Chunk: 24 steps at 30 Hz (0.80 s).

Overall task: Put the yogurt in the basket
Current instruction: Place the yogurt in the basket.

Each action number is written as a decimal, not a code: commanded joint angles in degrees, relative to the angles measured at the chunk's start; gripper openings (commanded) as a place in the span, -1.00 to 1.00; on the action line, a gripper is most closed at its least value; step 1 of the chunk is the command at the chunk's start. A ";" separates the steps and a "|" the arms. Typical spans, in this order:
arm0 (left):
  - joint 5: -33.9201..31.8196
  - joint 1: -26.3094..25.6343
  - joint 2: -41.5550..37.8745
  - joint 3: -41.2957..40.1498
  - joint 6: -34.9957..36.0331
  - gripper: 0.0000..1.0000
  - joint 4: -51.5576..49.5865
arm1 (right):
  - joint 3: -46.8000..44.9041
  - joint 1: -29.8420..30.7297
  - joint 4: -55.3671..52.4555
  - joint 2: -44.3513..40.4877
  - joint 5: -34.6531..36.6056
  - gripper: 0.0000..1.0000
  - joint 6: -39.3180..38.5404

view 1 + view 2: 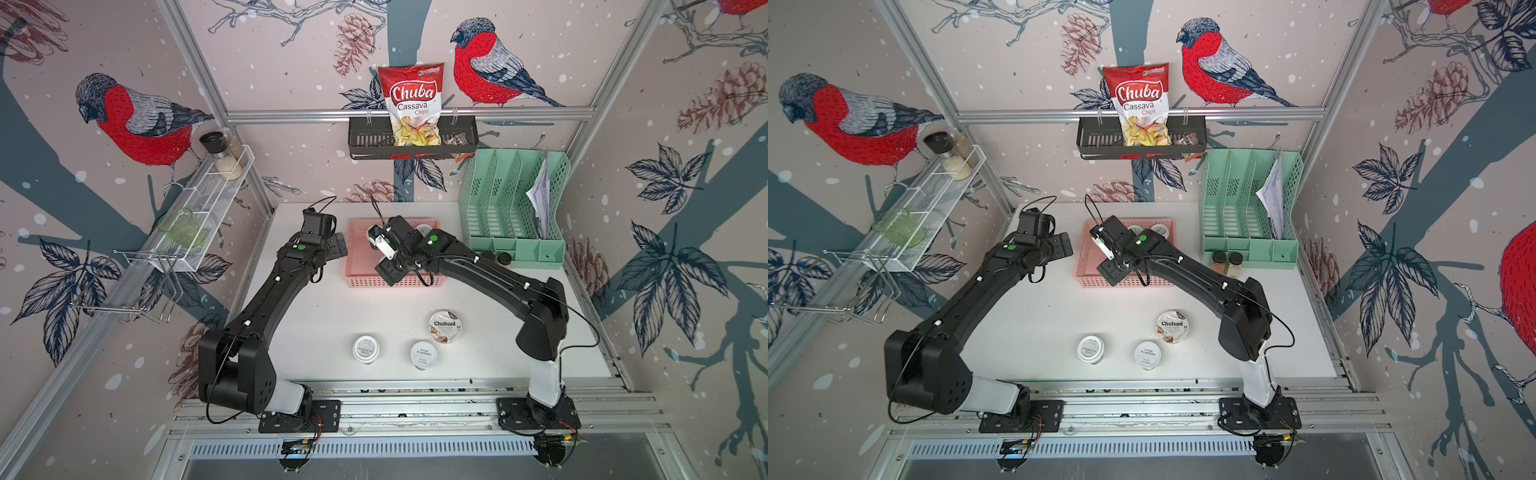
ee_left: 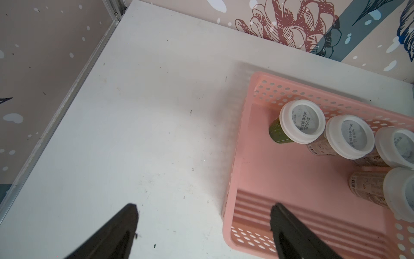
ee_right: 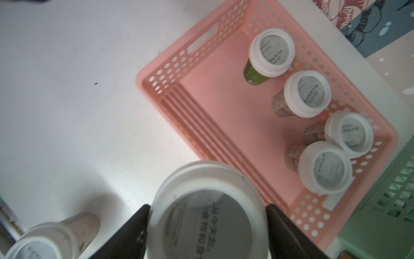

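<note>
Done: four cups [image 3: 308, 96] in basket [image 3: 143, 76].
Right tool [image 3: 207, 208]: clenched on fifth cup [image 3: 208, 228], over basket.
Left tool [image 2: 204, 206]: released, empty.
Remaining: two cups [image 1: 366, 348], Chobani [image 1: 445, 327] on desk [image 1: 316, 316].

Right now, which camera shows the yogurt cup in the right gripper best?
Right wrist: the held yogurt cup fills the foreground, lid up, clamped in the right gripper. In both top views that gripper hides it. Left wrist misses it, showing the basket and other cups.
</note>
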 commanded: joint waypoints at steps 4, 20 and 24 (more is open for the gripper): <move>0.20 0.21 -0.02 -0.48 -0.33 0.91 1.91 | 11.94 -4.74 -5.42 8.12 2.01 0.63 -1.58; 2.04 0.21 1.59 -0.48 -0.29 0.90 2.10 | 11.49 -10.01 3.52 11.99 -1.52 0.62 0.39; 2.27 0.21 1.60 -0.43 -0.21 0.91 2.18 | 11.55 -10.11 4.65 10.69 -0.71 0.62 1.71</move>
